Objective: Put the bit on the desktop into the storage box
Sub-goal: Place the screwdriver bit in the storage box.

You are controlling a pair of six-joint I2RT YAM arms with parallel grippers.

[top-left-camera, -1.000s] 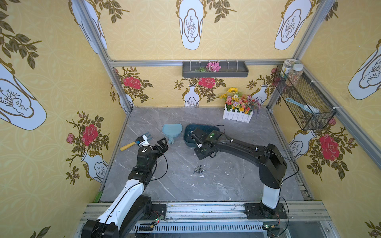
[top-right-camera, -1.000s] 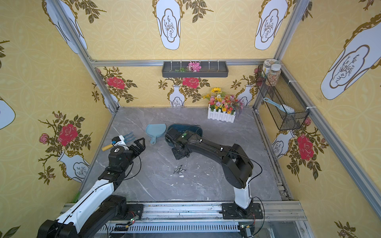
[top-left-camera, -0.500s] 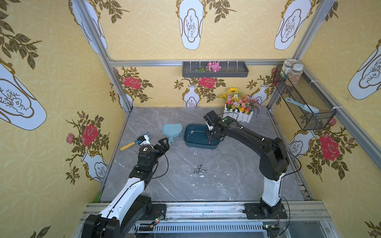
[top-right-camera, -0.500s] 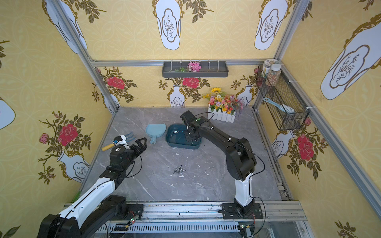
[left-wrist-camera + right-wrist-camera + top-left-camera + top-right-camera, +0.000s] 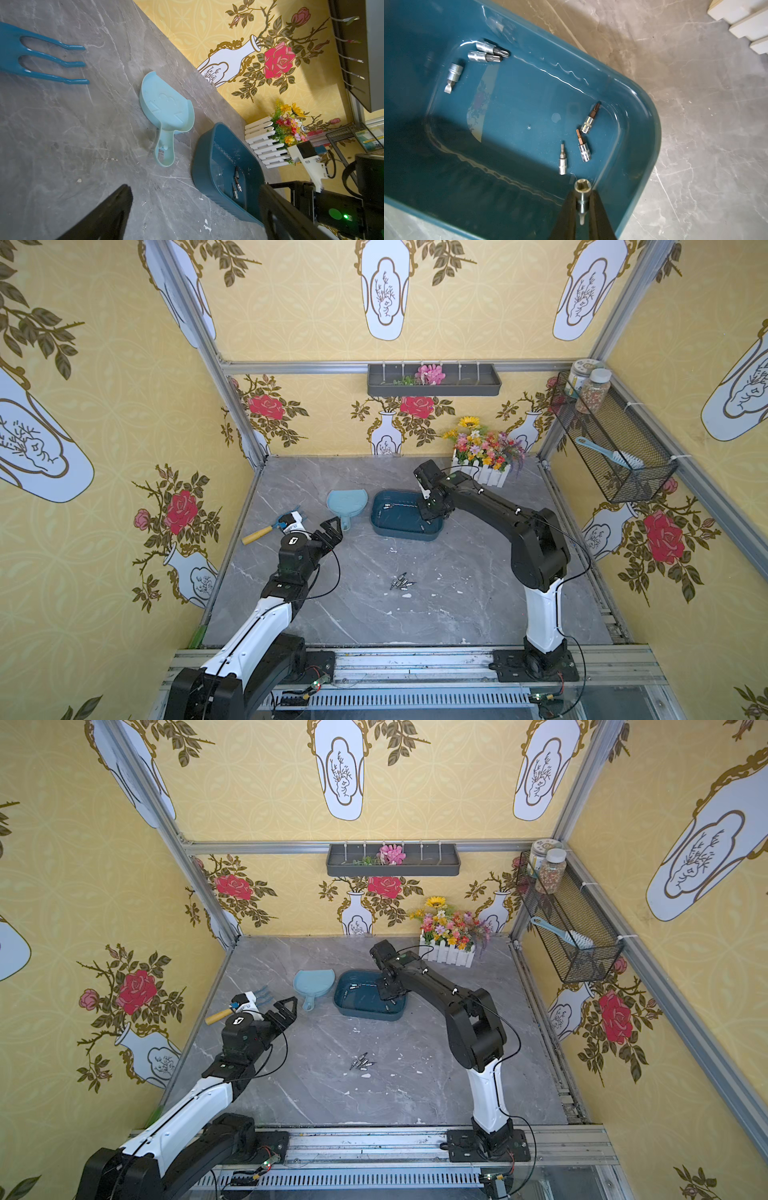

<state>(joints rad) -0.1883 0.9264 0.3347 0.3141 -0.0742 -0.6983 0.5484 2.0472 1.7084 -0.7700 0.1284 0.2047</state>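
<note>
The right claw (image 5: 582, 195) is pinched tight on a small silver bit (image 5: 582, 204), whose hollow socket end pokes out past the fingertips. It hangs over the dark teal storage box (image 5: 654, 135), close to one rounded corner. Six more bits lie on the box's floor: a pair side by side (image 5: 489, 52), a flat-tipped one (image 5: 453, 75) near them, and three loose ones (image 5: 583, 148) nearer the held bit. In both top views the box (image 5: 405, 535) sits toward the back of the grey marble worktop (image 5: 457, 614), with a light blue dustpan (image 5: 347, 502) just beside it. A little cluster of bits (image 5: 401, 583) lies out on the worktop, well apart from the box and between the two arms. The left claw (image 5: 330, 530) is spread wide and has hold of nothing. It hovers near the dustpan's handle, and a blue hand rake (image 5: 41, 56) with a wooden grip lies just beyond it.
</note>
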